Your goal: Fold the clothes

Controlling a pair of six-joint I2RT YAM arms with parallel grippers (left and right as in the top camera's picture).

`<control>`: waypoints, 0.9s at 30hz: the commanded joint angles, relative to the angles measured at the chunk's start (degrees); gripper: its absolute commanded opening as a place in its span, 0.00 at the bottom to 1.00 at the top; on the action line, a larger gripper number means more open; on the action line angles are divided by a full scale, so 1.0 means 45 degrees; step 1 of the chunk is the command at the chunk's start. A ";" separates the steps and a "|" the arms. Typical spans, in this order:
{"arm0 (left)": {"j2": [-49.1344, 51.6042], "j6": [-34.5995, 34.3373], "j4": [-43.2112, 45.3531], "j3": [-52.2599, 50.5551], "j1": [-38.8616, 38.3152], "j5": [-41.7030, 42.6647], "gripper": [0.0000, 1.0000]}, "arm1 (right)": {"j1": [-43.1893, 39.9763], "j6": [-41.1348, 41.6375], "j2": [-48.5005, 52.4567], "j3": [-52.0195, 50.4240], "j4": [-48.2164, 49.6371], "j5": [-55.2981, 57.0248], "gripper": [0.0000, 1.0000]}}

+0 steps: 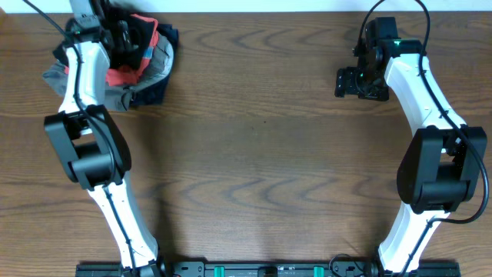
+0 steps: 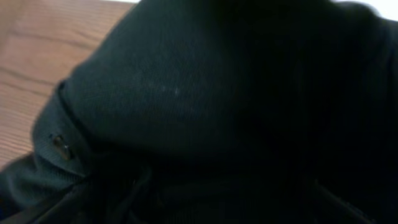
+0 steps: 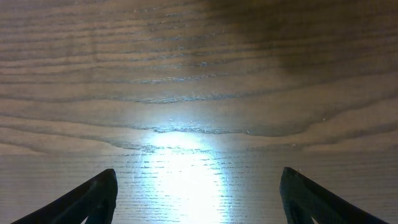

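Left fingers (image 1: 117, 35) are down in the clothes (image 2: 186, 93), black fabric filling my wrist view; I can't tell their grip. Right fingers (image 3: 87, 199) spread wide above the table (image 3: 199, 74), empty.

table (image 1: 261, 154): dark brown wood, bold grain, glare patch in the right wrist view
red garment (image 1: 121, 76): crumpled, far left corner
grey garment (image 1: 160, 60): bunched, touching the red garment

Nothing legible shows; the clothes (image 2: 186, 93) seem too blurred.
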 commanded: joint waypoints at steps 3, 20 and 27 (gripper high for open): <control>0.2191 -0.1277 -0.1545 -0.0189 -0.0131 -0.0029 0.98 | 0.0044 0.0034 -0.0262 -0.0087 0.0068 -0.0039 0.82; -0.1496 -0.1321 -0.2011 -0.0403 -0.0214 -0.0029 0.98 | 0.0044 -0.0325 -0.0267 -0.0044 0.0223 -0.0044 0.88; -0.4833 -0.1316 -0.2069 -0.0403 -0.0214 -0.0034 0.98 | 0.0024 -0.1039 -0.0272 0.1520 -0.0160 -0.0044 0.99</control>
